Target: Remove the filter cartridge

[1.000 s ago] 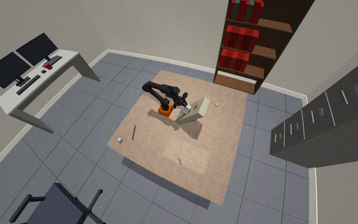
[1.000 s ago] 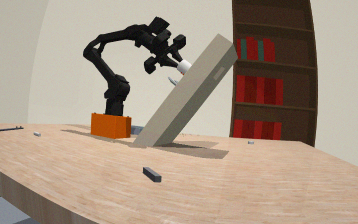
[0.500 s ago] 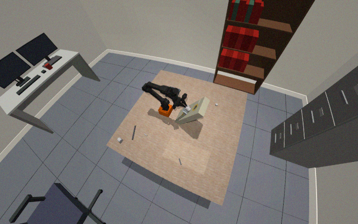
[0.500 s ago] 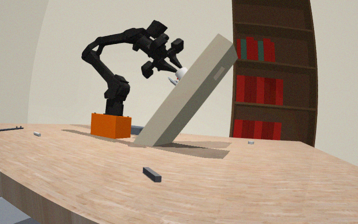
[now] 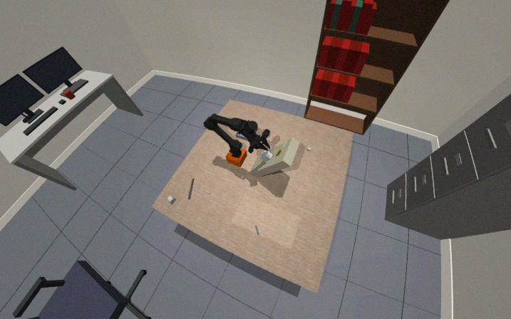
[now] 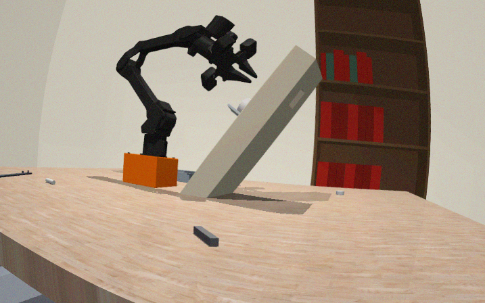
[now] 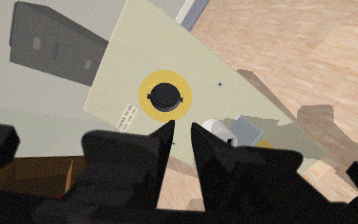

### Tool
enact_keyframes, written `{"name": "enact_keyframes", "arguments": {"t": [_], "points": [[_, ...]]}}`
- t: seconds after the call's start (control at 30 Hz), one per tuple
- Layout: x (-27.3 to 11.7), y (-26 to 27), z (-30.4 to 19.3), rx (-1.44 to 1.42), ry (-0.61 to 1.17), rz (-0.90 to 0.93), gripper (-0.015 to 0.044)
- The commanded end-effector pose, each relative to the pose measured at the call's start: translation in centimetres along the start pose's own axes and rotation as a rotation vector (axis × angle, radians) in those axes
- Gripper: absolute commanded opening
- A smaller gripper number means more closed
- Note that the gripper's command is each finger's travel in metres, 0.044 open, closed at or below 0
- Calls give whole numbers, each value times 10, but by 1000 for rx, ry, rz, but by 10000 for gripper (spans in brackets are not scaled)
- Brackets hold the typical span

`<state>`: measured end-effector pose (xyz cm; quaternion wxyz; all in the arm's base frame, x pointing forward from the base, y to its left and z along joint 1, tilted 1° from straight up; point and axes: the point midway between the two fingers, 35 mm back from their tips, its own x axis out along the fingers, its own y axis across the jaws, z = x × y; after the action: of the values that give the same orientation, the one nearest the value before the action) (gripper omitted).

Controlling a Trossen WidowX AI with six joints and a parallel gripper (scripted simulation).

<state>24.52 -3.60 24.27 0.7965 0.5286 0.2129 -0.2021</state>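
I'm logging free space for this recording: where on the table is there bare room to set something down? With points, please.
Room shows between the tilted panel (image 5: 285, 149) (image 6: 255, 112) (image 7: 125, 65) and the short grey bar (image 5: 256, 230) (image 6: 205, 236), and between that bar and the white peg (image 5: 207, 191) (image 6: 50, 181). It is crowded between panel and orange base (image 5: 236, 159) (image 6: 140, 170), with the jaws overhead.
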Motion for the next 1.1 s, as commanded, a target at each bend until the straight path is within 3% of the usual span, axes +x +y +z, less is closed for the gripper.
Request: {"name": "enact_keyframes", "arguments": {"t": [0.0,0.13,0.53,0.67,0.93,1.07], "points": [[-2,25,12,-5,2,3,90],[-2,25,12,-5,2,3,90],[-48,78,38,-1,-1,6,405],[-36,57,26,-226,47,-69,305],[-9,-18,-13,-972,325,-229,305],[-7,-31,-20,-1101,390,-239,305]]}}
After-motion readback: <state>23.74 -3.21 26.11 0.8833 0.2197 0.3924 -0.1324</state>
